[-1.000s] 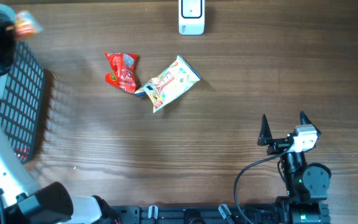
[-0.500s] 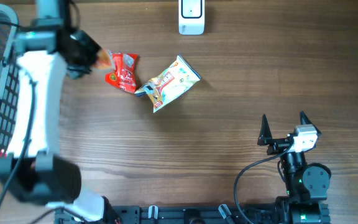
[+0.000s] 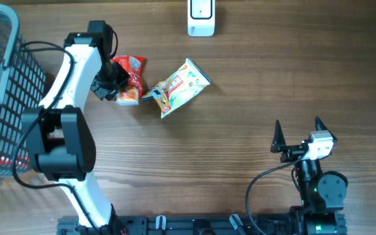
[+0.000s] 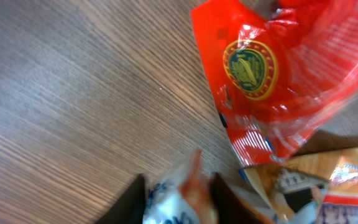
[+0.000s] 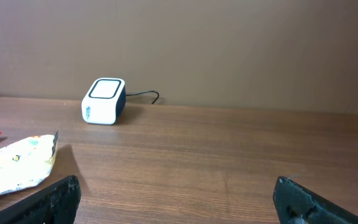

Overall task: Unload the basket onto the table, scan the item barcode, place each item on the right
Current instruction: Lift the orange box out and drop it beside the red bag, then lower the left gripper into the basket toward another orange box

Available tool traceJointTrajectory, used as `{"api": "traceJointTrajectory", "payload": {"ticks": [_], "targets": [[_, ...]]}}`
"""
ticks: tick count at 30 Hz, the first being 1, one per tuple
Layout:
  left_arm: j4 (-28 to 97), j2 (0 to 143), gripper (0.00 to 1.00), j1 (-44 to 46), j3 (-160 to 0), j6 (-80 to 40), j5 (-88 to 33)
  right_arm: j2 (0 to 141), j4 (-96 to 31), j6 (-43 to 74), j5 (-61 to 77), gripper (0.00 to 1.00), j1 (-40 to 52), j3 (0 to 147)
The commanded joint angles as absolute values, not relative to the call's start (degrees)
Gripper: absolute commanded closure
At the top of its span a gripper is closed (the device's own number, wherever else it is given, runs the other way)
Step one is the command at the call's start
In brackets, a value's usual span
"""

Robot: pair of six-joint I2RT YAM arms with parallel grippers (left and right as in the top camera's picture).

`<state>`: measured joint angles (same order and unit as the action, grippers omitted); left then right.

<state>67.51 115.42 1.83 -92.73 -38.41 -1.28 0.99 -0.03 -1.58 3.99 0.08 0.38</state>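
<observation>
3 packs on the wood-grain worktop (image 3: pixel 207 143), plus 1 scanner, 1 basket, 2 arms.

Red pack (image 3: pixel 132 70): glossy, crinkled foil w/ a round green-gold emblem, approx 10 o'clock from worktop centre. Cream pack (image 3: pixel 178 88): flat printed pillow bag, lying at a slant, at 3 o'clock of the red one, their ends close together.

Small pack (image 3: pixel 128 97): white w/ orange, soft wrapper, at 6 o'clock of the red pack & just beside it. It sits between the fingers of the left hand (image 4: pixel 178 198). Fingers are part-spread round it; can't tell if they pinch it or only flank it.

Scanner (image 3: pixel 201 16): white rounded box, dark side, thin cable at the back. It's at the 12 o'clock edge, well apart from the packs, w/ bare wood between.

Basket (image 3: pixel 25 78): blue-rimmed wire grid at the 9 o'clock edge, orange-labelled goods inside, count unclear. White left arm (image 3: pixel 77 62) reaches over from that side & hides part of the red pack.

Right hand (image 3: pixel 297 125): approx 4 o'clock, fingers spread wide, nothing in it, well apart from all packs.
</observation>
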Motion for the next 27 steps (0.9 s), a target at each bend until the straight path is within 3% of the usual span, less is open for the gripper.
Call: {"api": "traceJointTrajectory", "payload": {"ticks": [1, 2, 5, 17, 27], "targets": [[67.46, 116.09, 0.32, 1.87, -92.51, -38.09, -0.32, 0.58, 0.08, -1.13, 3.18, 0.00, 0.32, 0.30], [67.42, 116.09, 0.19, 1.87, -92.51, -38.09, -0.32, 0.58, 0.08, -1.10, 3.18, 0.00, 0.32, 0.30], [67.70, 115.87, 0.00, 1.69, -92.53, -37.67, -0.34, 0.58, 0.08, -1.13, 3.18, 0.00, 0.32, 0.30], [73.25, 104.90, 0.00, -4.32, -107.31, -37.69, -0.36, 0.58, 0.05, -1.13, 3.18, 0.00, 0.32, 0.30], [61.36, 90.76, 0.00, -18.79, -115.42, -37.71, -0.34, 0.58, 0.08, -1.13, 3.18, 0.00, 0.32, 0.30]]}}
